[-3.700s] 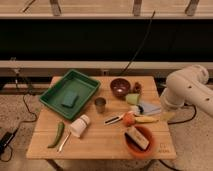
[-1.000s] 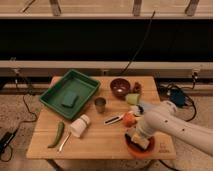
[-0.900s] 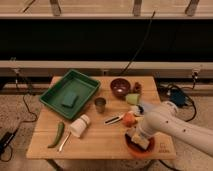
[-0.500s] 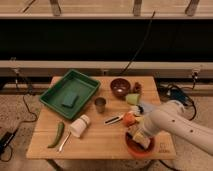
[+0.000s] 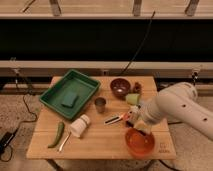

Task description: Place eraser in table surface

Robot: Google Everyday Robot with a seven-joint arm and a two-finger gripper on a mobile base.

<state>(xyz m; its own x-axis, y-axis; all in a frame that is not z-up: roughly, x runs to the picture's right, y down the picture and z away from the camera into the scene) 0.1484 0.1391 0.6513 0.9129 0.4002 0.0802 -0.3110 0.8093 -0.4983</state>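
Pale table surface (image 5: pixel 95 142) spans the lower frame. Right of centre, the gripper (image 5: pixel 133 119) hangs over the bowl's (image 5: pixel 135 148) upper rim, with the eraser (image 5: pixel 143 130) hanging from it, partly hidden. The gripper holds the eraser.

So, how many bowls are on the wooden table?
2: a dark brown round bowl at the back; a round orange bowl front right, under the gripper. The arm may hide more.

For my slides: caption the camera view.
Robot's end effector poised over the orange bowl near the table surface's front-right corner, green tray at image left.
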